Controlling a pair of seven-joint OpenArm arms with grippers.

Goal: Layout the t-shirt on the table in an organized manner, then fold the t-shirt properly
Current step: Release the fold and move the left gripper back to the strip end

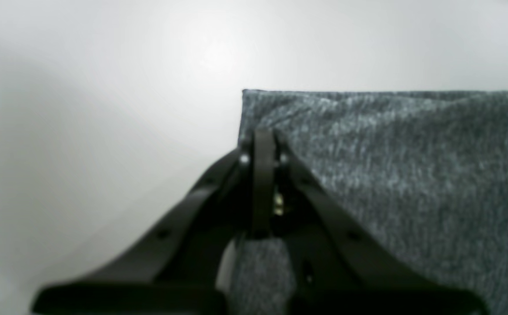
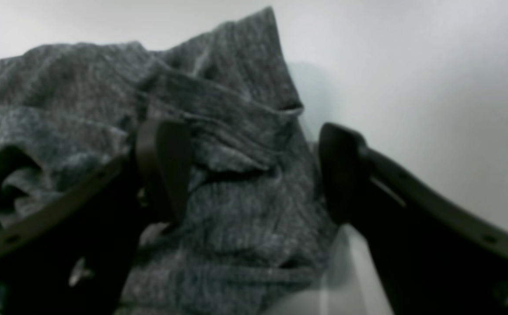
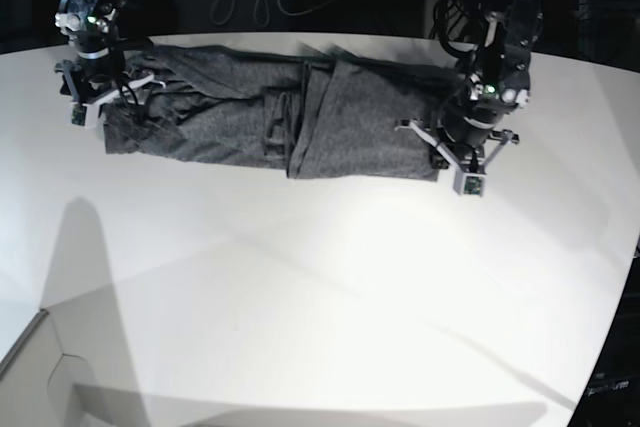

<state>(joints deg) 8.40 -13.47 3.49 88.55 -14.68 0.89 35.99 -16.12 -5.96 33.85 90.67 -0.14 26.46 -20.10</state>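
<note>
Blur: both wrist views are soft, so the knit of the t-shirt (image 3: 270, 112) reads only as grey mottling and seams are hard to follow.
Hidden: in the base view the fingertips of both claws are lost against the dark cloth and the arms above them; the room behind the table (image 3: 320, 297) is almost black.
Cut off: the left wrist view shows only one straight-edged corner of the t-shirt (image 1: 389, 175); the right wrist view shows only a rumpled heap of it (image 2: 218, 144).
Shirt: it lies stretched in a long band across the far part of the table, creased and overlapped near its middle.
Left gripper (image 1: 264, 140): pressed together, apparently pinching the cloth at its side edge just below the corner, with bare table (image 1: 105, 109) to one side.
Right gripper (image 2: 254, 170): spread wide, one finger (image 2: 166, 166) over the bunched folds, the other finger (image 2: 345, 175) at the cloth's edge beside the white table (image 2: 433, 87); whether either touches is unclear.
Ends: the two claws sit at opposite ends of the band, the left gripper (image 3: 462, 152) well apart from the right gripper (image 3: 95, 97).
</note>
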